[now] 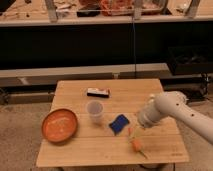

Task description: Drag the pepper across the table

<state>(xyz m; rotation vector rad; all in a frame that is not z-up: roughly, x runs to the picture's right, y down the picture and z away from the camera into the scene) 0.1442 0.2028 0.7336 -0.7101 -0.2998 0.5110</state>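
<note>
The pepper (135,143) is a slim orange tapered piece lying on the light wooden table (80,150), near the front right, with its thin stem tip pointing toward the front edge. My gripper (134,131) comes down from the white arm (170,110) on the right and hangs well above the pepper's upper end, just right of the blue sponge (119,123). The fingers show faintly below the arm's wrist.
An orange bowl (59,125) stands at the front left. A clear plastic cup (94,110) stands mid-table. A small dark box (98,92) lies toward the back. A dark shelf unit with cluttered items runs behind the table.
</note>
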